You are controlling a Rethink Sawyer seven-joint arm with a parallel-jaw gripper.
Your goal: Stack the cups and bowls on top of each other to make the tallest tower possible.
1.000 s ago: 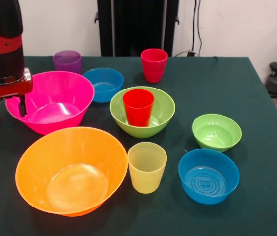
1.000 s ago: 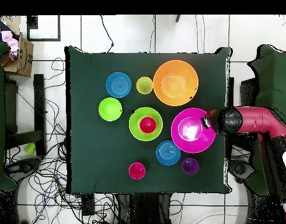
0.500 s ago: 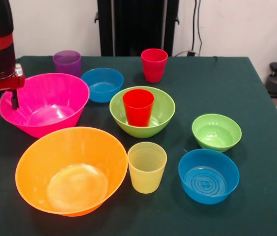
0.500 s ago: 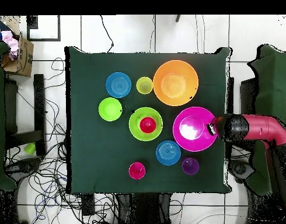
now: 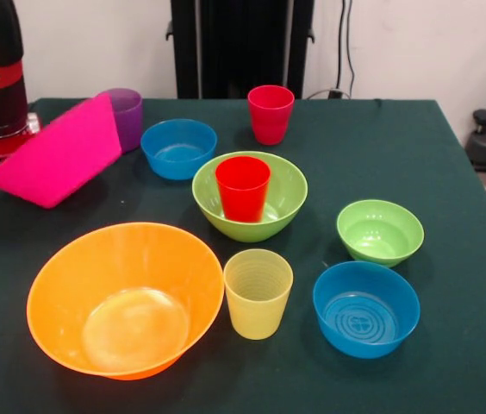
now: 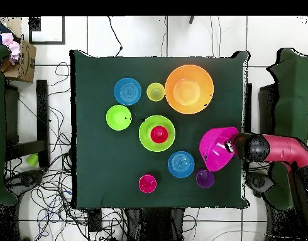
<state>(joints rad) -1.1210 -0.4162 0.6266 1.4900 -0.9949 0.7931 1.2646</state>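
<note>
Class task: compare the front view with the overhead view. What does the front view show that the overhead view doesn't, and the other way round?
Only the front view shows the side of the tilted hot pink bowl, its rim toward the arm, and the bright red cup standing upright above the rim of the medium lime green bowl.

Only the overhead view shows the whole table, the floor cables around it and the red arm coming in from the side.

Both show all ten pieces, the red cup inside the green bowl, and the orange bowl unstacked.

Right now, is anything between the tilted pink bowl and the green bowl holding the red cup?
Nothing visible lies on the table between the hot pink bowl and the medium green bowl; the blue bowl sits beside that line.
</note>
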